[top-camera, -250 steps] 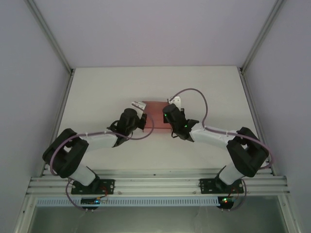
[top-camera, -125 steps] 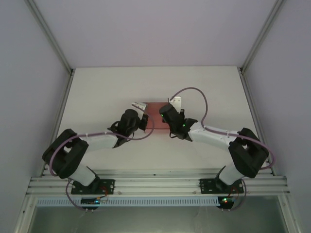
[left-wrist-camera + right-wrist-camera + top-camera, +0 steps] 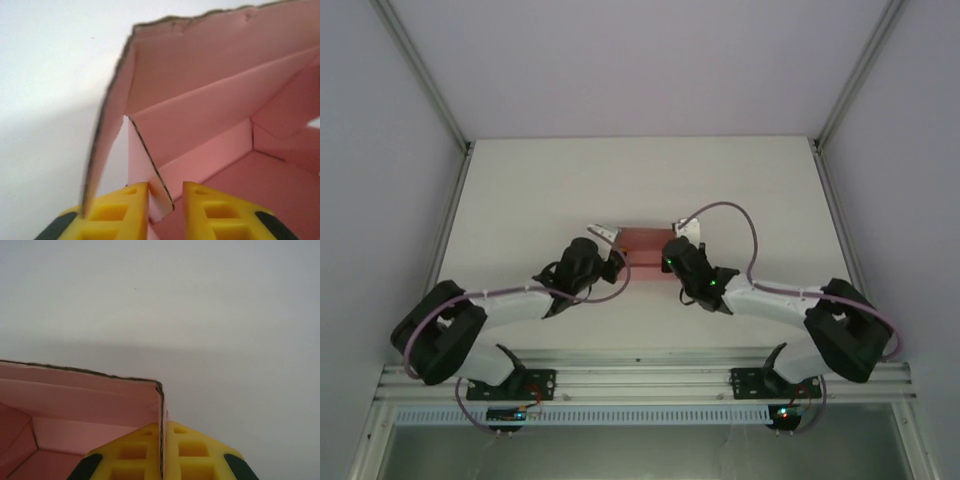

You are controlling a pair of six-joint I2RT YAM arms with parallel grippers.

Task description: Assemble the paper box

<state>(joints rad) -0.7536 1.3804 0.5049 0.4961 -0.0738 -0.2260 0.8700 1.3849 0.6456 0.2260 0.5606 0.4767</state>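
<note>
While the paper box (image 3: 645, 243) sits between them, only the right of the two hands pinches its nearer wall.

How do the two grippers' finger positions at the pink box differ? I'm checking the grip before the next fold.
The right gripper has its fingers pressed together on a corner wall of the paper box. The left gripper has a visible gap between its fingers, with a panel edge standing in it. The right one holds the box's right side, the left one is at its left. Both have yellow fingers.
</note>
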